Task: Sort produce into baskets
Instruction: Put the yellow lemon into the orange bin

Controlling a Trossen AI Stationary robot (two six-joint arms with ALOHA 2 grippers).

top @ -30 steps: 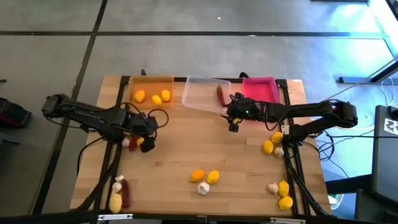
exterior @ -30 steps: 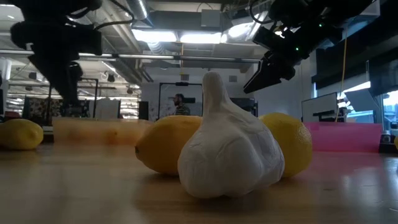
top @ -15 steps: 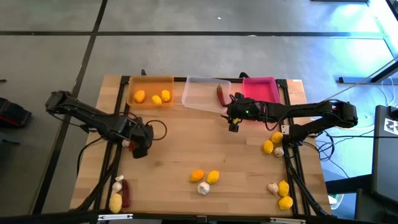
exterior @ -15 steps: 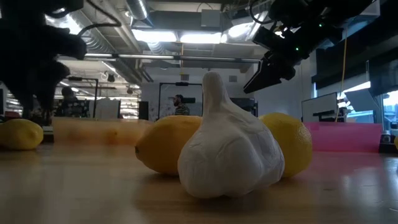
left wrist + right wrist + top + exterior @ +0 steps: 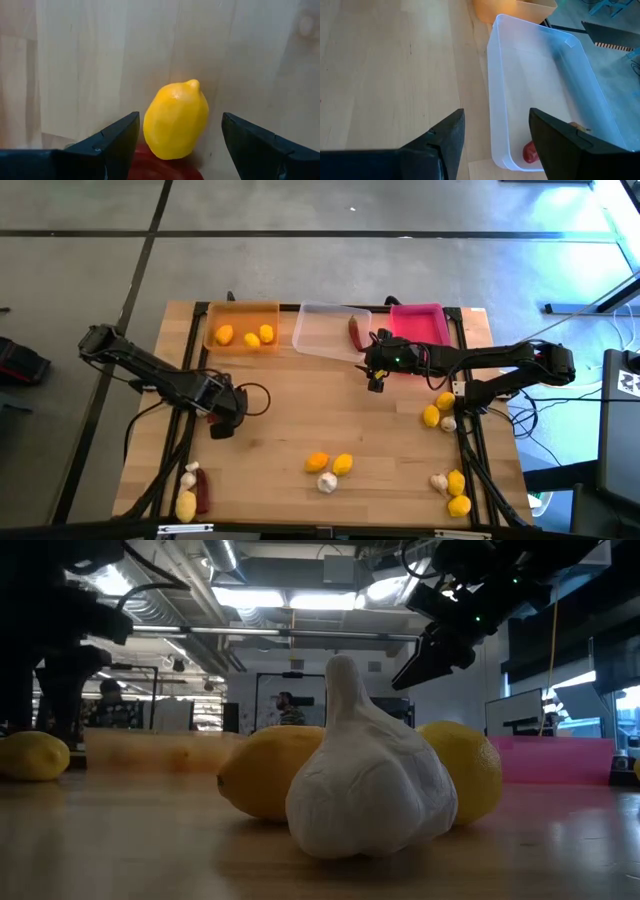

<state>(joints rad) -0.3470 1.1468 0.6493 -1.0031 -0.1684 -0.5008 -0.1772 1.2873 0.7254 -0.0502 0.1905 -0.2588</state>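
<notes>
The left pincer (image 5: 222, 420) is low over the desk (image 5: 300, 420), toward its left edge and about midway from front to back. Its fingers (image 5: 117, 140) stand apart, and a yellow lemon (image 5: 176, 120) lies on the wood between them, touched by neither, with a red chili (image 5: 162, 167) partly under its near end. The right pincer (image 5: 376, 380) hangs above the desk just in front of the clear tray (image 5: 325, 315), at that tray's right front corner; its fingers (image 5: 445, 137) are also apart and hold nothing. One red chili (image 5: 355, 333) lies inside the clear tray by its right wall. All three trays sit along the back edge: the orange tray (image 5: 242, 308) to the left with three lemons (image 5: 246, 335) in it, the clear one in the middle, the pink tray (image 5: 418, 312) to the right. More lemons and garlic lie loose on the wood: a small group (image 5: 330, 470) near the middle of the front edge, another (image 5: 190, 492) at the front left corner, and others (image 5: 442, 412) along the right edge.
</notes>
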